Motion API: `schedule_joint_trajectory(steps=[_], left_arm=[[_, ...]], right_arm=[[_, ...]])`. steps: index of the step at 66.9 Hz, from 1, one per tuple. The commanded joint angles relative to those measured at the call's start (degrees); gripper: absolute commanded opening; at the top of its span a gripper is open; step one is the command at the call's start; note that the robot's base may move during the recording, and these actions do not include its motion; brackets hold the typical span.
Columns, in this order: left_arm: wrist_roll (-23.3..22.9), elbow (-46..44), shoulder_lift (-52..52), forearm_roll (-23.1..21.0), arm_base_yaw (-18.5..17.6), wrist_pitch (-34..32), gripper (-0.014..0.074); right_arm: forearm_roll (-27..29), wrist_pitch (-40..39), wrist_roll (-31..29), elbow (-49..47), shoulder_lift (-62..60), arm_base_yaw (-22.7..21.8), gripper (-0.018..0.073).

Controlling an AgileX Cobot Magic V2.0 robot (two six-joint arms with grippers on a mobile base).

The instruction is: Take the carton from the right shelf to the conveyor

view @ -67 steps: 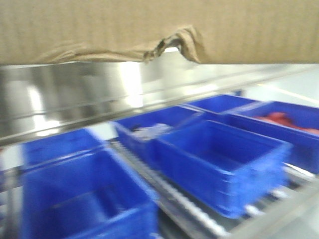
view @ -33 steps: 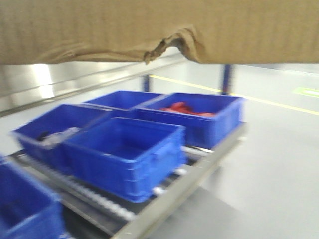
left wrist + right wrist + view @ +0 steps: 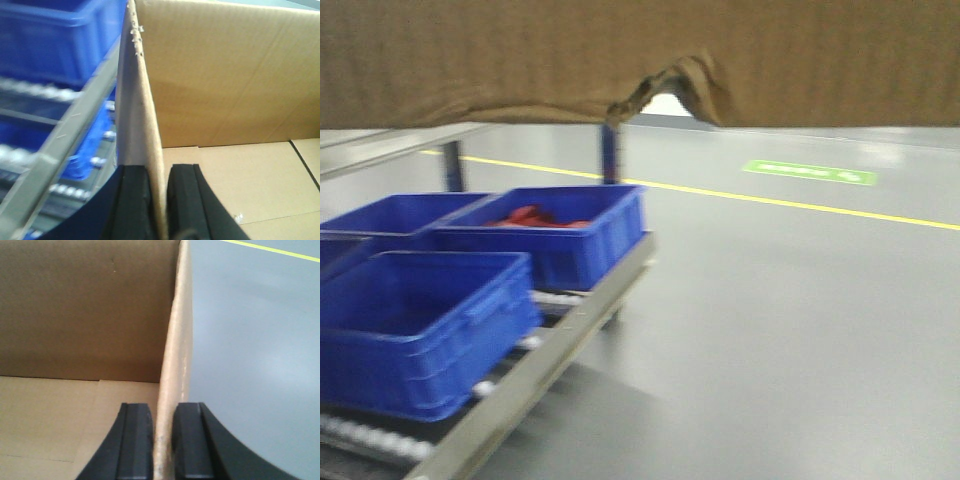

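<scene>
Carton (image 3: 520, 60): open-topped, carried aloft near the blue bins (image 3: 420, 320); roller conveyor in view.
Left gripper (image 3: 157, 172): fingers pinched on one side wall.
Right gripper (image 3: 161, 410): fingers pinched on the opposite wall.
Hazard: thin walls, lower edge apparently torn, may buckle or slip free under sway.

Soft, even indoor light, no glare. The front view is motion-blurred, smearing the blue bins (image 3: 420, 330). Both wrist views lose focus on the carton (image 3: 145, 125) up close.
</scene>
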Motion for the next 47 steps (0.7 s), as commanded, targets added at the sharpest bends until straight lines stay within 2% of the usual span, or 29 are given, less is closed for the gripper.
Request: schedule_joint_trajectory(steps=[1,47], left_arm=[[0.13,-0.43,-0.51,-2.56,-0.14,-3.85,-0.0018],[0.13,-0.43,-0.51,-2.56,-0.14,-3.85,-0.0018]], right_arm=[[0.44,-4.71,-0.58,-0.25,-0.6,-0.08,-0.0075],[0.44,-4.71,-0.58,-0.25,-0.6,-0.08,-0.0075]])
